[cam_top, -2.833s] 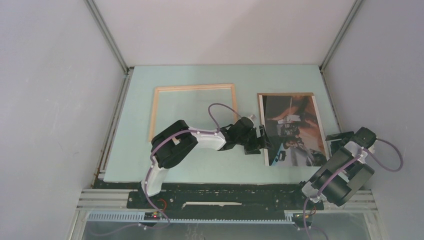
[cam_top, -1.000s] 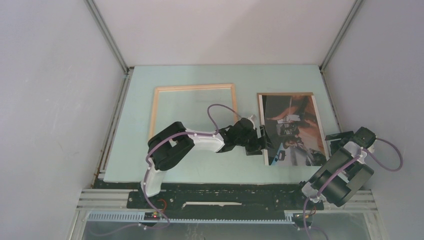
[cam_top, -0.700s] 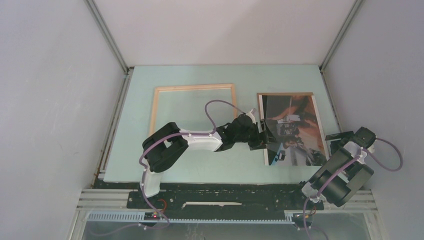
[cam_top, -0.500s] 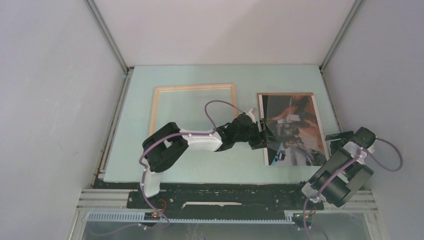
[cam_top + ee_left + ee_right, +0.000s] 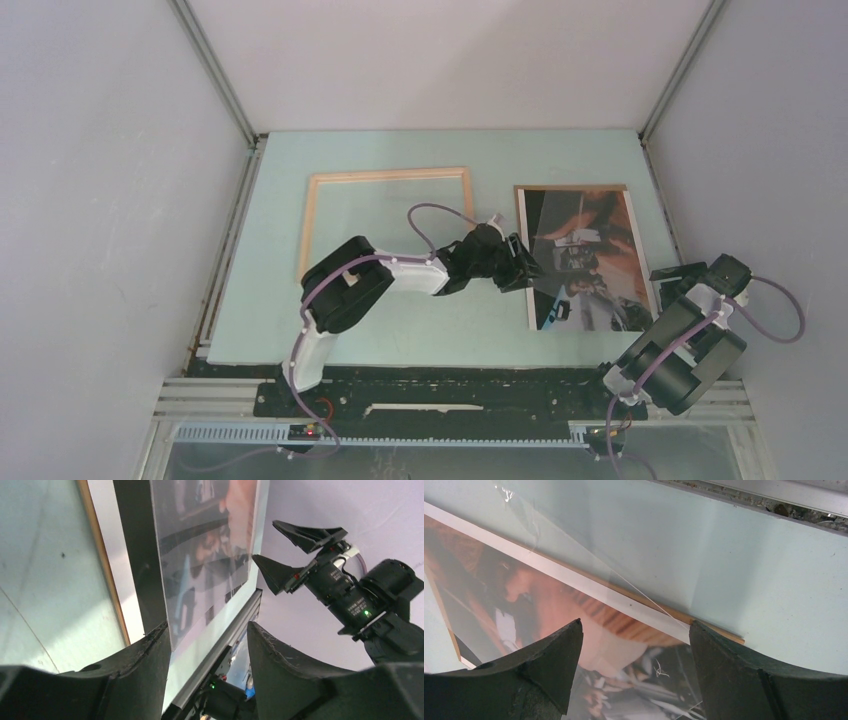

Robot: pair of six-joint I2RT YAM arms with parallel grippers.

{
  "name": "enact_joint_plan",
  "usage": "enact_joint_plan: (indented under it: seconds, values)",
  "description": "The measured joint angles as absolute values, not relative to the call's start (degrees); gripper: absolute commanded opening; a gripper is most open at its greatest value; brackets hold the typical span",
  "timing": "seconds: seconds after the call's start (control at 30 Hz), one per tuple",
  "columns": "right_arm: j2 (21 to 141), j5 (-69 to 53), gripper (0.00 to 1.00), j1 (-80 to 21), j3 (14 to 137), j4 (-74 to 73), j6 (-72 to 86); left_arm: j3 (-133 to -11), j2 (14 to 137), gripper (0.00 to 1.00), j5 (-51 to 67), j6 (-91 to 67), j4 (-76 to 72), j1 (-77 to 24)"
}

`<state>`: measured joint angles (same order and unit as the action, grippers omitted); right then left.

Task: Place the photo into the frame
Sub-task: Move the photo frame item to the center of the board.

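while the photo (image 5: 585,260) lay just right of the frame (image 5: 385,175), my left gripper (image 5: 522,268) stood part-open astride its left edge, my right gripper (image 5: 685,272) wide and empty; i judged it light, stiff and slick, best pinched at that edge.

top camera: fixed high behind the arm bases (image 5: 300,378), looking down on the whole desk (image 5: 560,150) | left wrist camera: close, looking past the left gripper (image 5: 207,630) along the photo (image 5: 200,555) to the right gripper (image 5: 265,541) | right wrist camera: close over the photo's corner and desk edge | shared: photo in all three views
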<state>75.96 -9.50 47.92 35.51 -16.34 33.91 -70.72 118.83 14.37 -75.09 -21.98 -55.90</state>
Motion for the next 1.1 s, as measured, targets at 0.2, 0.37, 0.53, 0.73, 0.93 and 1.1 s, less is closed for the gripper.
enact_joint_plan:
  seconds: [0.2,0.37,0.53,0.73,0.93,1.1]
  values:
    - [76.0,-9.5,0.85,47.9,35.5,-16.3,33.9,-74.5,121.9,0.43,14.5,-75.1,-21.3,-55.1]
    - [76.0,-9.5,0.85,47.7,35.5,-16.3,33.9,-77.2,121.9,0.24,13.5,-73.3,-18.7,-55.1]
    - [75.5,-9.6,0.85,47.2,35.3,-16.4,33.9,-79.9,121.9,0.03,11.7,-70.4,-14.7,-55.0]
    - [72.7,-10.1,0.92,45.6,34.4,-17.5,33.3,-82.0,121.9,0.00,10.2,-66.1,-9.1,-54.3]
    - [62.4,-8.8,0.94,41.0,34.2,-19.7,31.8,-80.7,119.0,0.00,11.5,-59.7,-2.9,-52.2]
    - [54.6,-7.4,0.95,30.5,34.6,-20.3,29.5,-73.9,109.2,0.00,17.1,-53.4,2.7,-45.8]
